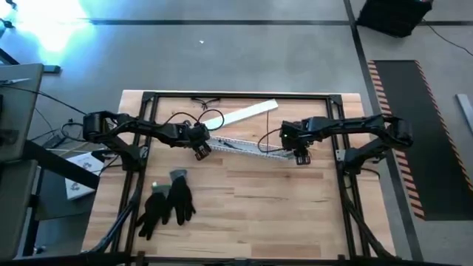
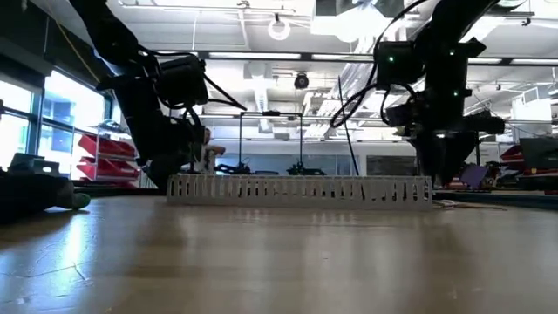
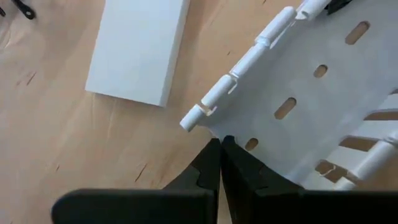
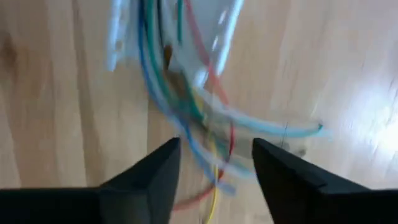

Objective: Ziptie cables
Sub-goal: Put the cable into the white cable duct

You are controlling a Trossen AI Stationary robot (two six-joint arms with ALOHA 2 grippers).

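A long white slotted channel [image 1: 251, 147] lies flat across the middle of the table. The cables [image 4: 199, 118], thin blue, green, red, yellow and pale wires, spill out of its right end onto the wood. My right gripper [image 4: 216, 149] hangs open just above that end [image 1: 301, 157], one finger on each side of the loose wire ends, touching none that I can see. My left gripper [image 3: 221, 142] is shut at the channel's left end [image 1: 201, 151]. My left gripper's shut fingertips [image 3: 212, 154] meet the end edge of the channel's floor [image 3: 239, 127], at its left end, coming down at a slant from above. I cannot tell whether any plastic lies between them. The channel lies flat on the table.
A flat white cover strip [image 1: 242, 115] lies slanted just behind the channel. A pair of black gloves [image 1: 167, 204] lies at the near left. The black frame [image 1: 236, 96] borders the table. Bare wood stretches along the near side and right.
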